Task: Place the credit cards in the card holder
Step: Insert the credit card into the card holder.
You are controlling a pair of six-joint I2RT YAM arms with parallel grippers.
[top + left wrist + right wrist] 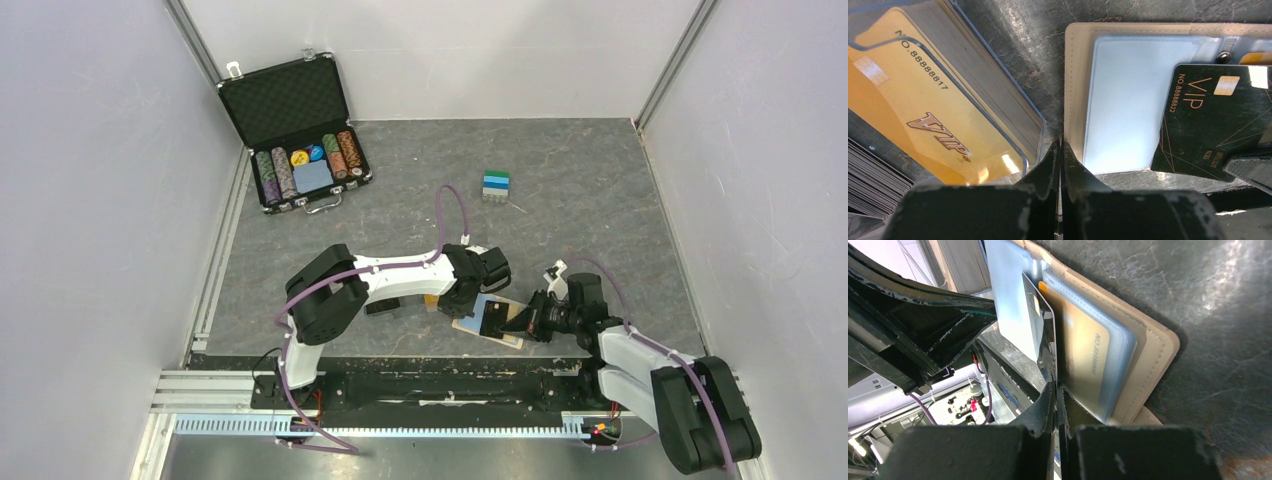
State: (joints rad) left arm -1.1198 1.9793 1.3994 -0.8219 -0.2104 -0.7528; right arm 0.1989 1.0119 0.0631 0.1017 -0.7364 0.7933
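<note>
Card at slot.
Right fingers [1039, 410] pinched black card [1046, 340] into card holder [1153, 345]; left fingers [1045, 162], pressed together, apparently steadied it.

Right end of card holder [1074, 75] beyond left wrist view

top view is evenly bright from above, with soft shadows on the table [600, 180]. in the wrist views glare whitens the clear sleeve [1128, 100] of the card holder [1075, 75]; print on the black card [1208, 125] is sharp, the near foreground dark and blurred.
</note>
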